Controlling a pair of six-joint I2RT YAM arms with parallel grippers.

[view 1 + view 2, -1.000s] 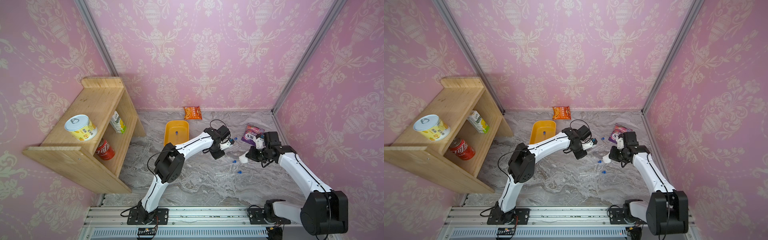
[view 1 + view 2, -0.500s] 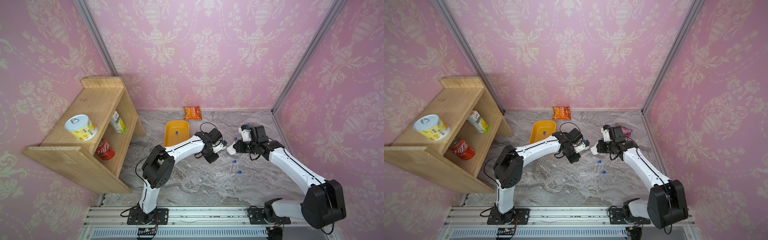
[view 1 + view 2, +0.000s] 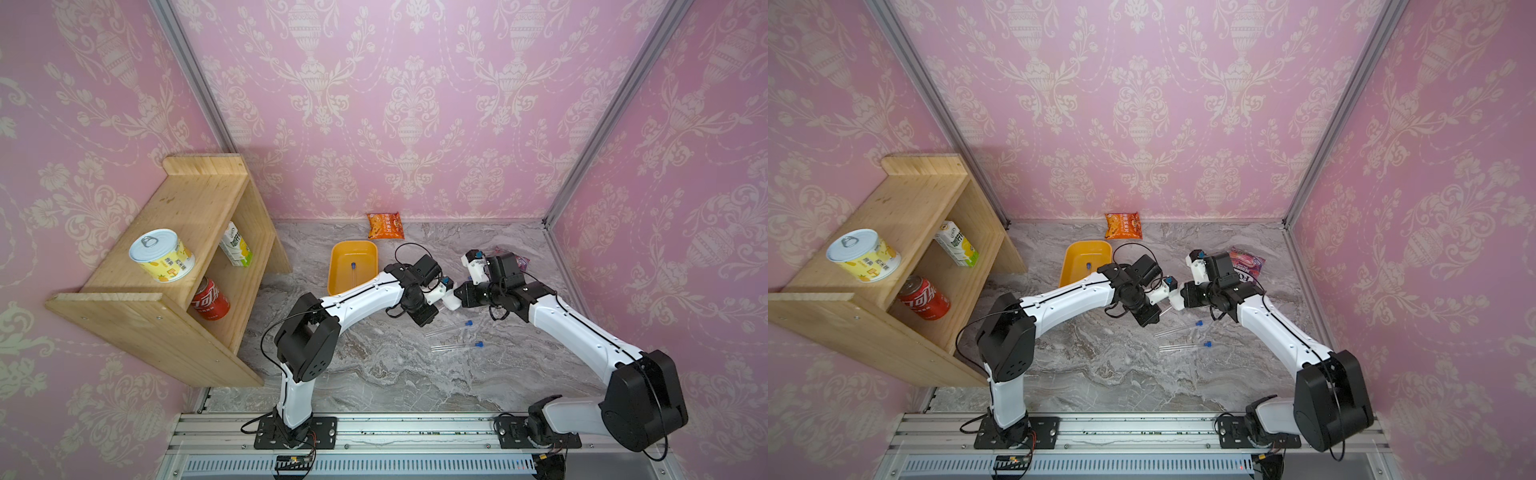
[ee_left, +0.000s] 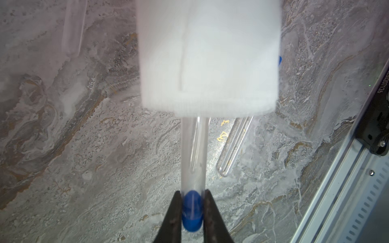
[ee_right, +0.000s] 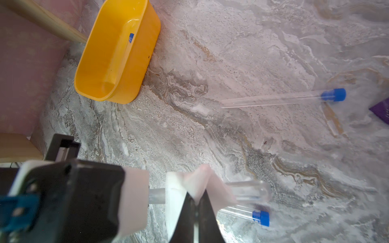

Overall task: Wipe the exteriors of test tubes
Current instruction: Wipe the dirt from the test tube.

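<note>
Grip: our left gripper [image 4: 193, 196] pinches the test tube [image 4: 192, 151] by its blue cap [image 4: 192, 212], clear of the marble tabletop [image 4: 84, 147]; our right gripper [image 5: 195, 201] pinches the white wipe [image 4: 208, 56] folded over its shaft. We judge it light, slick, brittle: hold the cap.

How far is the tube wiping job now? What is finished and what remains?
Likely done: one tube lies in the yellow tray. In hand: the left gripper grips the capped end of the held tube, and the right gripper pinches a white wipe folded over it. Left: three loose tubes lie on the table, apparently unwiped.
</note>
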